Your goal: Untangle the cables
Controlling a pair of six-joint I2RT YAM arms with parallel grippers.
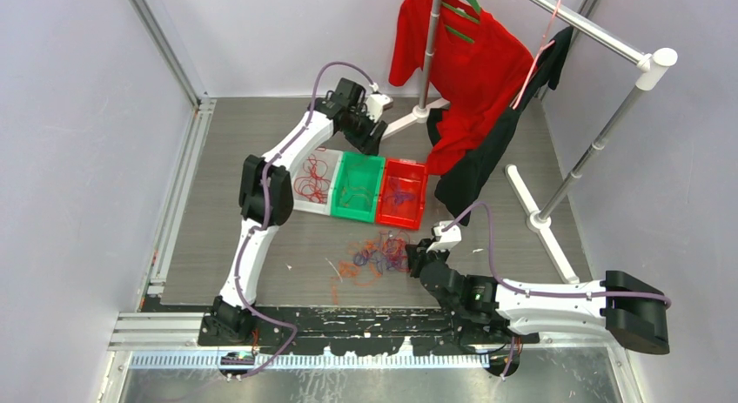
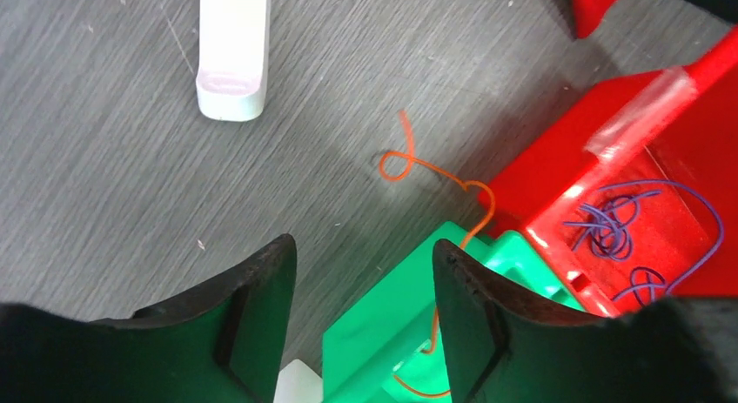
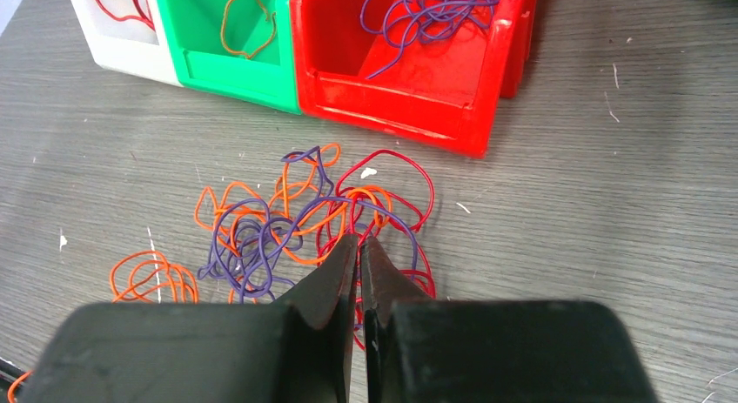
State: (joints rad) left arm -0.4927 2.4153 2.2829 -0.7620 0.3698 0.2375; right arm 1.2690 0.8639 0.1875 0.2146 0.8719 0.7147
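Note:
The cables [image 1: 379, 255] lie as a tangle [image 3: 296, 220] of red, orange and purple loops on the grey table in front of three bins. My right gripper [image 3: 358, 239] is down at the tangle's right edge [image 1: 418, 257], shut, with a red strand running in between its tips. My left gripper [image 2: 361, 255] hangs open over the back corner of the green bin [image 2: 383, 325], far from the tangle [image 1: 370, 129]. One orange cable [image 2: 435, 170] drapes over that bin's back rim onto the table, close beside my right finger but not held.
White bin [image 1: 315, 181] holds red loops, green bin [image 1: 358, 187] an orange loop, red bin [image 1: 402, 194] purple ones [image 3: 418, 16]. Loose orange loops [image 3: 148, 277] lie left of the tangle. A clothes rack with a red garment [image 1: 461, 63] stands behind; its white foot [image 2: 231, 46] lies near my left gripper.

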